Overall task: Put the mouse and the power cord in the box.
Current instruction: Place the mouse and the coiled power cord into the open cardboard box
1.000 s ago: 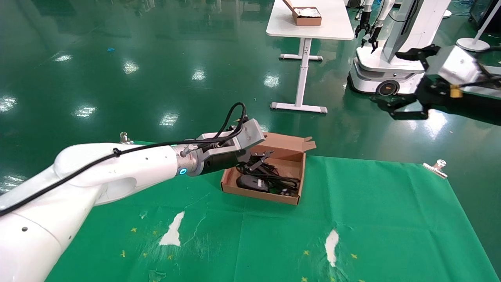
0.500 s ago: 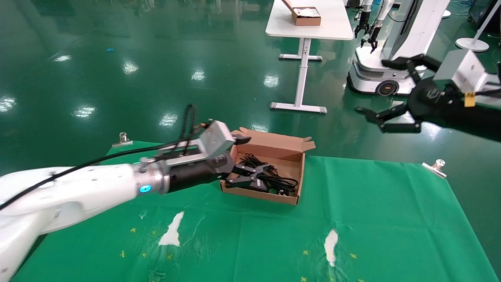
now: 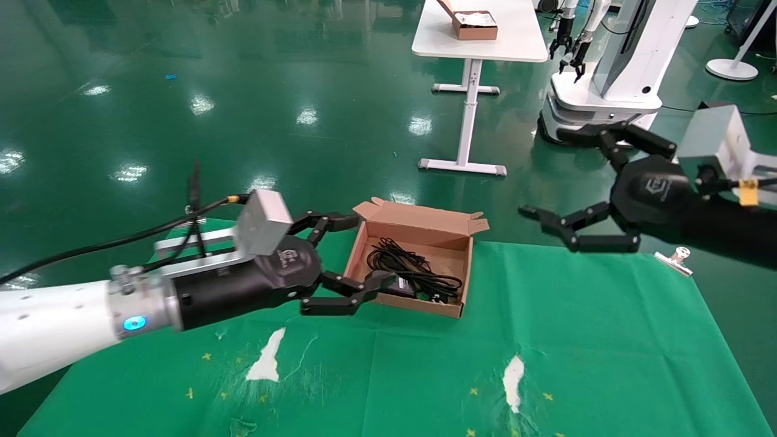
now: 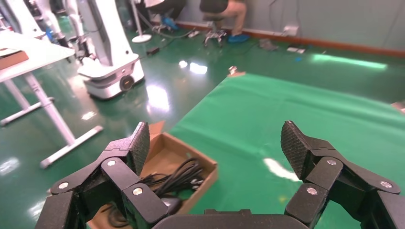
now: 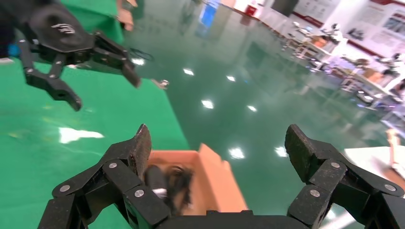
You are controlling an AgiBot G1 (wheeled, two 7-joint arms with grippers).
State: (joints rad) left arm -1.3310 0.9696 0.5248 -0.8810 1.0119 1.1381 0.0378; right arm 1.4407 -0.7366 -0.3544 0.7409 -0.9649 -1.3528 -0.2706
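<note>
Left pincer (image 3: 346, 261) spread wide, empty, beside shallow brown cardboard box (image 3: 425, 220); right pincer (image 3: 580, 182) likewise agape, aloft beyond green tabletop (image 3: 546, 340). Inside box: one thick black coiled power cord (image 3: 403, 264), limp, best gripped mid-bundle; one small black oval mouse (image 3: 397, 285), light, slick, likely pinched across flanks.

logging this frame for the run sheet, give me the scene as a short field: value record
box: brown carton on the green cloth, flaps open
power cord: coiled inside the box
mouse: in the box near its front wall, partly hidden by the left gripper
left gripper: open, empty, beside the box's left side
right gripper: open, empty, raised to the right of the box
</note>
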